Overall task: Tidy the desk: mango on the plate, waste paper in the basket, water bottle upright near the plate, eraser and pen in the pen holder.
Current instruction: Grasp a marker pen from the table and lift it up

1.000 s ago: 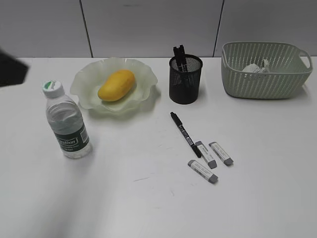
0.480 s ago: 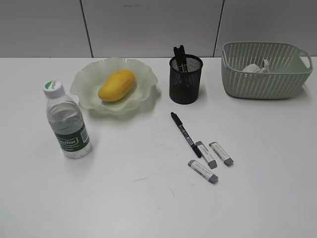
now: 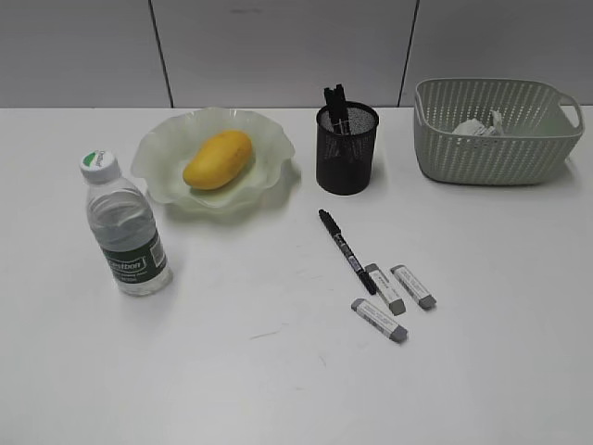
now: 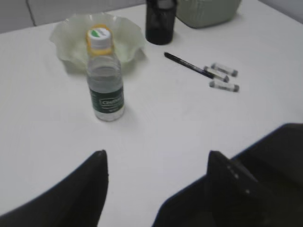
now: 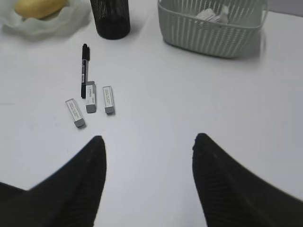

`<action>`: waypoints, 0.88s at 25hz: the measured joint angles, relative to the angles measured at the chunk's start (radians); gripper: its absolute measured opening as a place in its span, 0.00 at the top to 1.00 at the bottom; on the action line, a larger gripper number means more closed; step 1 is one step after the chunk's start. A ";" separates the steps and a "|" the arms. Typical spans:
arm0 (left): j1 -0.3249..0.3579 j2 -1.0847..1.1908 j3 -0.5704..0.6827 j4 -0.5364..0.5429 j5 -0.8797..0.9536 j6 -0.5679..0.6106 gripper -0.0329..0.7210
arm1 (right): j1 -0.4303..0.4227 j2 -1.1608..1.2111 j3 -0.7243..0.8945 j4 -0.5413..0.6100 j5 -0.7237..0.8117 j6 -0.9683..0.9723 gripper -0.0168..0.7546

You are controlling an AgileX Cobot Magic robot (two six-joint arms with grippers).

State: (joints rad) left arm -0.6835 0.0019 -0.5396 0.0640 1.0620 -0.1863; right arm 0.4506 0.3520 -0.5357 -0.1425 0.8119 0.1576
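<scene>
The mango (image 3: 218, 159) lies on the green plate (image 3: 157, 158). The water bottle (image 3: 125, 228) stands upright in front of the plate, also in the left wrist view (image 4: 105, 78). The waste paper (image 3: 479, 126) lies in the basket (image 3: 496, 148). A black pen (image 3: 346, 249) and three grey erasers (image 3: 384, 288) lie on the desk (image 3: 278, 371); they also show in the right wrist view, pen (image 5: 84, 68) and erasers (image 5: 91, 98). The pen holder (image 3: 346, 148) holds dark pens. My left gripper (image 4: 156, 158) and right gripper (image 5: 147, 142) are open and empty, out of the exterior view.
A grey panelled wall runs behind the desk. In the right wrist view the basket (image 5: 210, 33) and the pen holder (image 5: 111, 19) stand at the far edge.
A dark arm part at the left edge of the exterior view has left the view. Nothing on the desk has moved.
</scene>
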 joint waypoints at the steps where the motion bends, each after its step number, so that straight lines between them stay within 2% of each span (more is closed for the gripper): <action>1: 0.042 -0.008 0.000 0.000 -0.003 0.000 0.31 | 0.000 0.131 -0.009 0.002 -0.071 -0.005 0.38; 4: 0.205 -0.008 0.000 -0.002 -0.001 0.001 0.31 | 0.000 0.558 -0.105 0.013 -0.215 -0.010 0.38; 8: 0.399 -0.008 0.000 -0.003 -0.002 0.002 0.31 | 0.002 1.066 -0.344 0.049 -0.272 -0.055 0.38; 10: 0.463 -0.008 0.000 -0.004 -0.002 0.002 0.31 | 0.013 1.254 -0.486 0.107 -0.274 -0.130 0.38; 15: 0.537 -0.008 0.000 -0.003 -0.002 0.007 0.31 | 0.048 1.608 -0.784 0.209 -0.205 -0.220 0.38; 22: 0.542 -0.008 0.000 -0.010 -0.002 0.027 0.31 | 0.104 1.892 -1.068 0.230 -0.066 -0.234 0.38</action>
State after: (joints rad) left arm -0.1415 -0.0062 -0.5396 0.0539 1.0603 -0.1588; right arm 0.5550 2.2440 -1.6041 0.0880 0.7462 -0.0765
